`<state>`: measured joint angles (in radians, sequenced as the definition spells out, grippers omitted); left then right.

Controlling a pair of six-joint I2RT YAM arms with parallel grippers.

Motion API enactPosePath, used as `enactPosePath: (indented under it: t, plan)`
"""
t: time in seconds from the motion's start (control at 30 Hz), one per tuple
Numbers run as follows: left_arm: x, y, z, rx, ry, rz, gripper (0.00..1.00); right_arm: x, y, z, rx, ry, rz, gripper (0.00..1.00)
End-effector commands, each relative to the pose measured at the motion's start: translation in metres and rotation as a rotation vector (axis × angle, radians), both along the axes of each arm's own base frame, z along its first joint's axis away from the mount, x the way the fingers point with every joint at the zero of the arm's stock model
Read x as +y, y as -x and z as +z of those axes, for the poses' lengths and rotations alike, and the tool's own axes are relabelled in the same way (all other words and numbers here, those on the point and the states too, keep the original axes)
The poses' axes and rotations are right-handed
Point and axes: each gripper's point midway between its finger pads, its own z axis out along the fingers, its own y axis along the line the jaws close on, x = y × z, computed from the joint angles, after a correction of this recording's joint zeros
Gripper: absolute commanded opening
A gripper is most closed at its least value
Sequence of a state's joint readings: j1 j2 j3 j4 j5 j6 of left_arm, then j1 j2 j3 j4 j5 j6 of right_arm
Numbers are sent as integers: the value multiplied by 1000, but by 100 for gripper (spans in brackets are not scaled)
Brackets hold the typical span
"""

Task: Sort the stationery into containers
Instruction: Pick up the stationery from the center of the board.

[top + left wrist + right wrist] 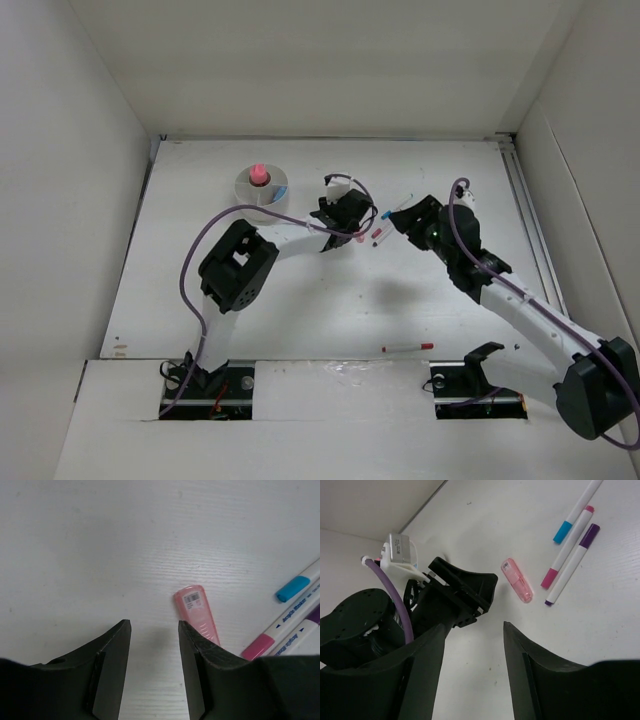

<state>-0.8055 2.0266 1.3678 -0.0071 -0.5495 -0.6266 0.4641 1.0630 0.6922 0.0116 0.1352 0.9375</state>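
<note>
White walls box in a pale table, its surface faintly grained in the wrist views. Toward the far left stands the round white cup, with a short pink cylinder upright inside it; which compartment holds it cannot be told from above. Near the middle of the table both arms reach in toward a small cluster of stationery. The left gripper hangs low over bare table with its fingers spread and nothing between them. Just ahead of its right finger lies a flat pink piece with a barcode label, its near end hidden behind that finger. Beside that piece three pens lie side by side: a blue-capped pen, a pink-capped pen and a purple-capped pen. The right gripper hovers higher, facing the left one, its fingers likewise apart and empty; its camera shows the pink piece lying between the left gripper and the pens, apart from both. Well away from the cluster, close to the near edge, a red-capped pen lies alone on the table
</note>
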Motion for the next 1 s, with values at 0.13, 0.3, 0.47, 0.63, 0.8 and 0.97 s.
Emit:
enactPosePath:
  t: [0.13,0.3,0.47,0.63,0.8,0.97]
  plan:
    - [-37,-19,16,-15,108,-18,42,-2,-5,11,-30,-23,-2,59]
    - [-42,-19,1,5,112,-34,43,3,-4,10,-26,-31,22,59]
    - [-52,-26,-2,15,102,-46,43,4,-2,14,-33,-38,31,59]
    - [-54,-28,-13,26,91,-45,43,4,-3,16,-41,-42,31,59]
    - [-45,-34,-26,46,71,-26,43,5,-2,16,-43,-37,44,60]
    - [-45,-34,-32,53,65,-25,39,5,-2,16,-43,-37,44,60]
